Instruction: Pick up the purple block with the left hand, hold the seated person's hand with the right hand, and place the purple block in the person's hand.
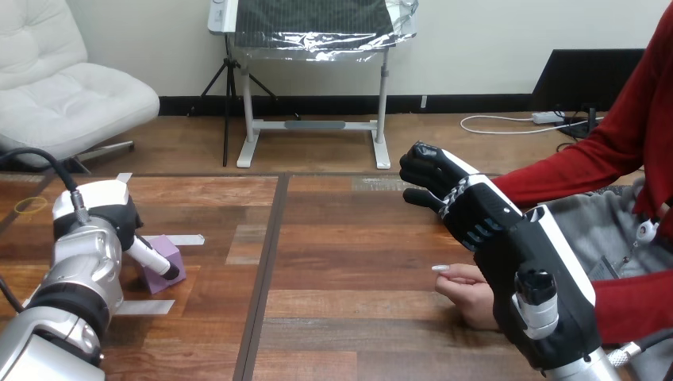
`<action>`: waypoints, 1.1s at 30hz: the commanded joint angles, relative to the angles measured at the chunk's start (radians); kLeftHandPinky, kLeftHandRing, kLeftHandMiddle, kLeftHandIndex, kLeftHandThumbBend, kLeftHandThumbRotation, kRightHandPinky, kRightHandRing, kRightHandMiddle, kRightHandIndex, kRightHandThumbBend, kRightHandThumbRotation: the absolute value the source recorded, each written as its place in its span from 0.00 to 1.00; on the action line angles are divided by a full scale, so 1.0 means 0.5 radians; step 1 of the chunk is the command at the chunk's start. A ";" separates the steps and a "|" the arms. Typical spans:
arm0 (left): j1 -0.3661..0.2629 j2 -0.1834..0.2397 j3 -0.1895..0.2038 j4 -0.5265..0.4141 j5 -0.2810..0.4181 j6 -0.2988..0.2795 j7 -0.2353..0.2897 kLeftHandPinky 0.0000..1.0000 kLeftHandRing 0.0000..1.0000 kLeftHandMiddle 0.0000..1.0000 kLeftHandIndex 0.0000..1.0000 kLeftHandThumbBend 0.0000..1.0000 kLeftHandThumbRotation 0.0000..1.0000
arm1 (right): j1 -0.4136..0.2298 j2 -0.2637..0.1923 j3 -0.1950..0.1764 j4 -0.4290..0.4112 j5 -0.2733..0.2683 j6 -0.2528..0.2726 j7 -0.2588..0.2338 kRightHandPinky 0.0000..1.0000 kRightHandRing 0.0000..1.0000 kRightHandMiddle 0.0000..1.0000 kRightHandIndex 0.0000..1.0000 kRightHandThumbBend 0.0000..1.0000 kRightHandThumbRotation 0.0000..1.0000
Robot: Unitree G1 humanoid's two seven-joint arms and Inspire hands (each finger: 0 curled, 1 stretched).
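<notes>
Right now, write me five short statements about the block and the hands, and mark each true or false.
1. The purple block sits on the table at the view's left. True.
2. The left hand touches the purple block. True.
3. The person's hand holds the purple block. False: the block is across the table, by the left hand.
4. The right hand lies flat on the table. False: it is raised over the person's hand.
5. The right hand holds nothing. True.
</notes>
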 commanded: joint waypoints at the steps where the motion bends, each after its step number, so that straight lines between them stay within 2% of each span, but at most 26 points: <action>1: -0.138 -0.018 -0.028 -0.043 0.025 0.003 0.001 0.66 0.78 0.79 0.78 0.92 0.37 | -0.090 0.008 -0.013 -0.028 0.012 -0.023 -0.003 0.86 0.90 0.89 0.88 0.96 1.00; 7: -0.138 -0.015 -0.022 -0.044 0.020 -0.010 -0.005 0.67 0.78 0.80 0.77 0.93 0.38 | -0.093 0.007 -0.014 -0.028 0.015 -0.024 -0.002 0.86 0.90 0.89 0.88 0.96 1.00; 17: -0.127 -0.013 -0.011 -0.067 0.010 -0.024 -0.007 0.63 0.76 0.78 0.76 0.93 0.40 | -0.079 0.012 -0.015 -0.040 0.013 -0.024 -0.010 0.85 0.89 0.89 0.88 0.97 1.00; 33: -0.121 -0.049 -0.001 -0.071 0.002 -0.024 0.015 0.62 0.74 0.76 0.75 0.93 0.39 | -0.076 0.015 -0.011 -0.047 0.017 -0.014 -0.012 0.85 0.90 0.89 0.88 0.96 1.00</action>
